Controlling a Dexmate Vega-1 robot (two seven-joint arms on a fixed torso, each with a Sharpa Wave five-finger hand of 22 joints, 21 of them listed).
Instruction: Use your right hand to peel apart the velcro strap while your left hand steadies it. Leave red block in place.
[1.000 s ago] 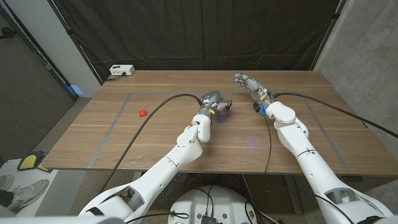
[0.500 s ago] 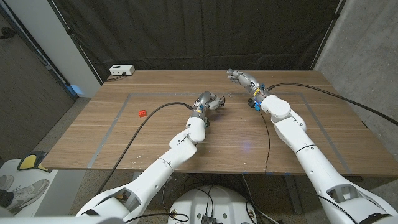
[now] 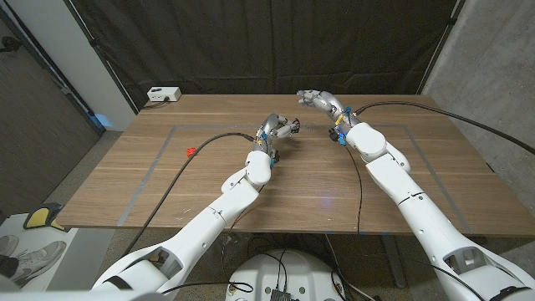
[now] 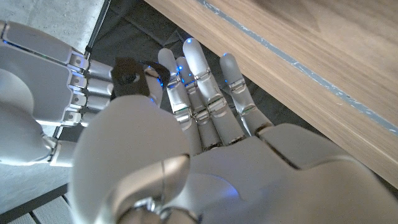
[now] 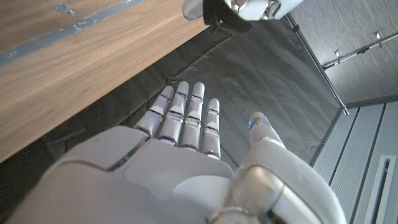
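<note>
Black velcro strap, seemingly pinched in left hand fingers; right hand fingers spread, empty

The right hand is seen from behind, its fingers laid straight and close together, the thumb set off to one side, with nothing held in it. Past the fingertips hangs a black curtain, and beside that a wooden table crossed by a strip of grey tape. At the picture's edge the left hand holds something dark, possibly the velcro strap, though too little shows to be sure. Grey wall panels stand beyond the curtain.
</note>
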